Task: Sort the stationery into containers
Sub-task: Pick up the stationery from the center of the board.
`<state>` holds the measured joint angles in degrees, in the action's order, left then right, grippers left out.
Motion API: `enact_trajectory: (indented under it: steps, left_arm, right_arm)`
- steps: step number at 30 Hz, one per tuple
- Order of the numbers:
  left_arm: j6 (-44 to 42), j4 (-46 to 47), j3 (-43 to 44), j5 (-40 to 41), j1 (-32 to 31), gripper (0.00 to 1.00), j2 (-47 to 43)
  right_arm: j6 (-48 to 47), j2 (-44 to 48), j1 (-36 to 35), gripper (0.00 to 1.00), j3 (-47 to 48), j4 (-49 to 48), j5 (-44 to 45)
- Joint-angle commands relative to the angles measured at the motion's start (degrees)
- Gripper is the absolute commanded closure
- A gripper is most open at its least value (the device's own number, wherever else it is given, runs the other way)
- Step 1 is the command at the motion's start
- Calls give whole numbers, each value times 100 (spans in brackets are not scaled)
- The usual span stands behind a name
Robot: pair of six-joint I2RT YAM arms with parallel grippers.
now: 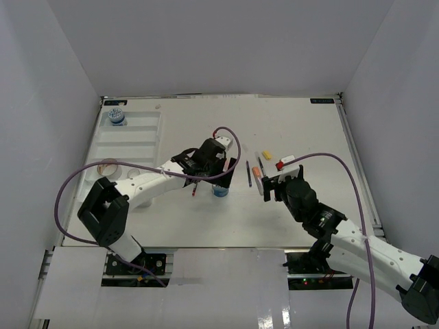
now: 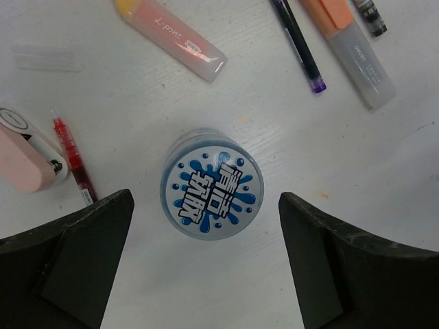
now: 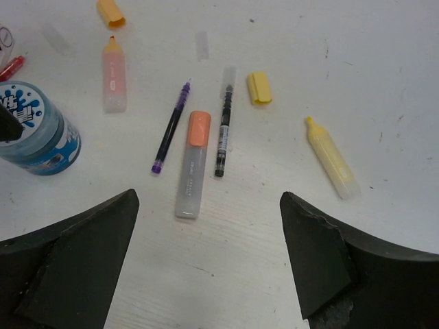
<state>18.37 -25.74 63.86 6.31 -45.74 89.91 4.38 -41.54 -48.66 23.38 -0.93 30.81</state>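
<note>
Bright even overhead light, soft faint shadows, sharp wrist views, no glare

A white counter (image 1: 192, 219) lies inside a pale grey booth whose plain walls (image 1: 206, 41) rise on three sides. A small dark label (image 1: 112, 102) marks each far corner. Fine scratches fleck the surface.

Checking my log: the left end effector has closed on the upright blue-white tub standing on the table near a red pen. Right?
No. The left end effector is open: in the left wrist view its fingers stand clear of the blue-white tub on both sides, bare table between. The rest holds: the tub stands upright on the table near the red pen.
</note>
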Motion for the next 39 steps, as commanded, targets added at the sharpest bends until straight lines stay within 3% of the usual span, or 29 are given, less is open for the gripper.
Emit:
enact_trajectory:
  steps: [1,15,18,19,23,28,34,36,39]
  left_arm:
    - [-88,-142,347,388,-128,2,175]
    - [79,-336,602,618,-313,2,765]
    - [149,-371,646,556,-331,11,756]
    - [201,-379,646,512,-331,20,748]
    - [290,-458,681,459,-331,34,686]
    - [237,-967,1172,722,-313,45,563]
    - [-105,-1697,2208,1408,432,44,466]
    - [-219,-1715,2525,1400,1177,44,466]
    - [-412,-1715,2903,1531,1733,44,606]
  right_arm:
    - [256,260,59,10,-131,-13,408]
    - [274,331,94,10,-219,-4,523]
    - [265,304,85,10,-193,-4,523]
    - [265,304,85,10,-193,-12,531]
    - [256,313,94,10,-193,-4,532]
    - [230,322,103,10,-132,-4,540]
    - [282,269,103,10,-26,14,180]
    - [335,208,94,10,0,58,101]
    - [344,129,94,10,26,58,-65]
